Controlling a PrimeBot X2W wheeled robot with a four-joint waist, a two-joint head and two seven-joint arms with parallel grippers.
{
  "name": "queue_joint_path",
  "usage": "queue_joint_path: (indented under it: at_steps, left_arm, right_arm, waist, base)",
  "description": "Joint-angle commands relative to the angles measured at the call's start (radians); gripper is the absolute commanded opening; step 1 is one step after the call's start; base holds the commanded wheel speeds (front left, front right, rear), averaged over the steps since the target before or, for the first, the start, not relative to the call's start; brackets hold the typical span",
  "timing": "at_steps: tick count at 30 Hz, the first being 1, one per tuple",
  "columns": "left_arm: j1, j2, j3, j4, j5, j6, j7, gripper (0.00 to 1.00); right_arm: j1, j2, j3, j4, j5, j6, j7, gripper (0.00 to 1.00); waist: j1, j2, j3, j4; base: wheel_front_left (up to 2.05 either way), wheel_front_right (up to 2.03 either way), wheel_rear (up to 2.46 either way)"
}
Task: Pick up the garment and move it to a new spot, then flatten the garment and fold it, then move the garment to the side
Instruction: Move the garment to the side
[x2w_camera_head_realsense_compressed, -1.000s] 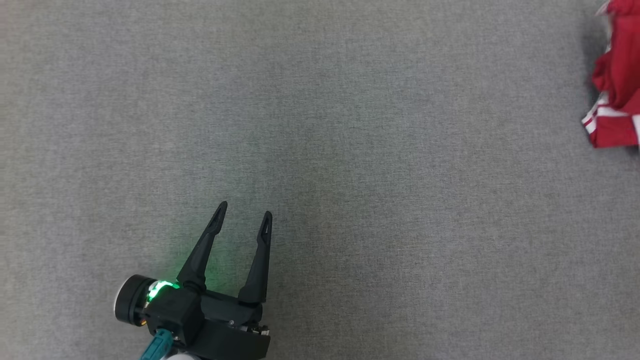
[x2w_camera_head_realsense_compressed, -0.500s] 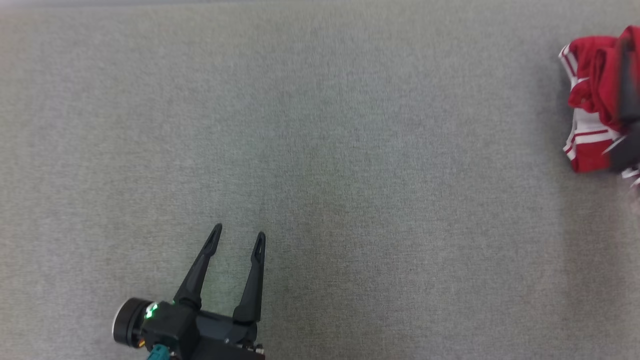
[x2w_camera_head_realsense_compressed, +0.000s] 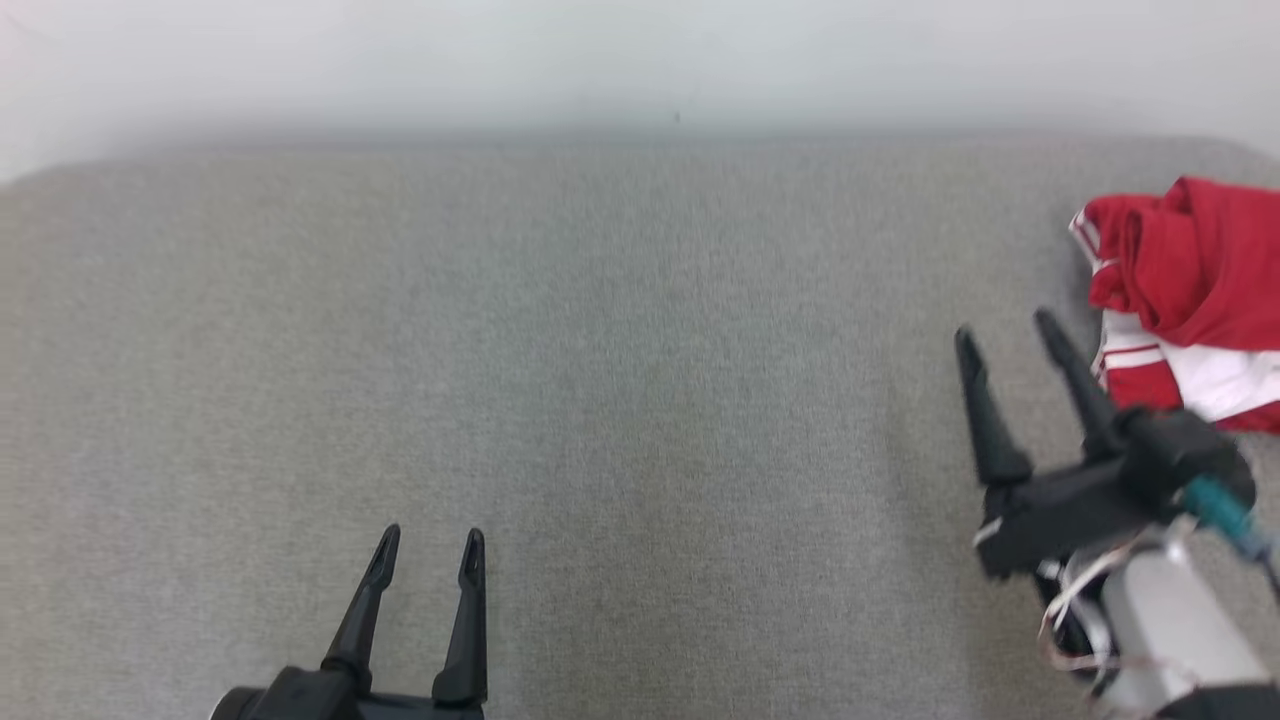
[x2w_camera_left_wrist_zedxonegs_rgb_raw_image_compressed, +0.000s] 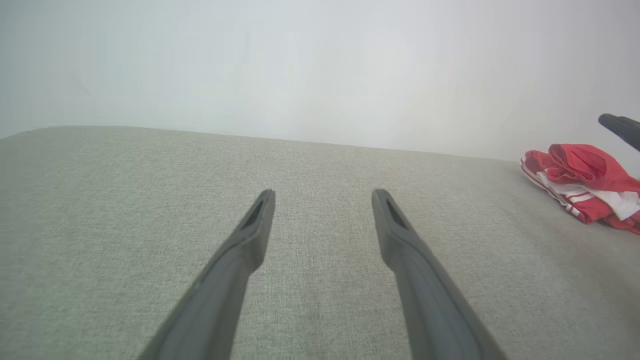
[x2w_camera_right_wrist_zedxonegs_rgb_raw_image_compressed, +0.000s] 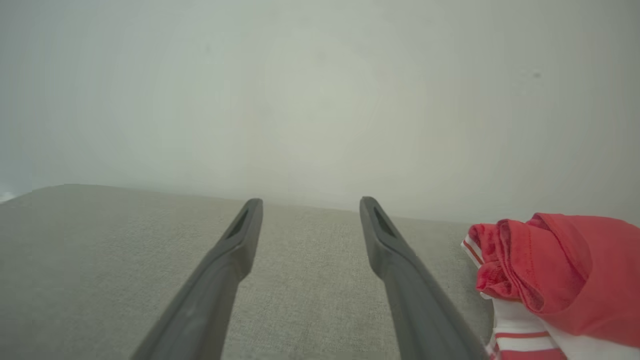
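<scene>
A pale, bare wall runs along the far side. Below it a grey, cloth-covered table spreads across the scene, with its far edge against the wall.

The garment, red with white stripes and a white panel, lies bunched in a loose heap at the far right of the table. Its red folds are piled on top and the striped part is spread under them on the near side.

The right claw is at the right, just left of the garment and a little nearer. Its two dark fingers are spread wide, pointing far and slightly left, and there is nothing between them. In the right wrist view the heap sits just beside the right finger; whether they touch cannot be told.

The left claw is at the near left, well apart from the garment. Its fingers are also spread wide over bare cloth and hold nothing.
</scene>
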Motion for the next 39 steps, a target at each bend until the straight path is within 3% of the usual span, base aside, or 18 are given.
queue_joint_path:
  at_steps: [1, 11, 18, 28, 39]
  left_arm:
    - [0.015, -0.001, 0.004, 0.002, -0.005, 0.005, -0.002, 1.0]
    - [0.102, -0.001, 0.038, -0.013, -0.018, 0.029, -0.002, 1.0]
    - [0.135, -0.001, 0.069, -0.059, -0.001, 0.009, -0.002, 1.0]
    - [0.186, -0.001, 0.101, -0.071, 0.034, -0.007, -0.002, 1.0]
    - [0.17, -0.001, 0.116, -0.043, 0.034, -0.001, -0.002, 1.0]
  right_arm:
    - [0.026, 0.009, -0.005, -0.009, -0.009, -0.003, 0.0, 1.0]
    - [0.283, 0.106, -0.097, -0.188, -0.078, -0.003, 0.0, 1.0]
    - [0.385, 0.144, -0.17, -0.242, -0.102, -0.003, 0.0, 1.0]
    - [0.494, 0.136, -0.104, -0.28, -0.094, -0.003, 0.0, 1.0]
    - [0.51, 0.153, -0.08, -0.273, -0.091, -0.003, 0.0, 1.0]
  waist:
    - [0.0003, 0.0001, -0.073, 0.018]
    - [0.0003, 0.0001, -0.205, 0.006]
    - [0.0003, 0.0001, -0.235, -0.002]
    - [0.0003, 0.0001, -0.269, -0.019]
    - [0.0003, 0.0001, -0.27, -0.025]
  base:
    - [0.0, 0.0, 0.0]
    - [0.0, 0.0, 0.0]
    - [0.0, 0.0, 0.0]
    - [0.0, 0.0, 0.0]
    - [0.0, 0.0, 0.0]
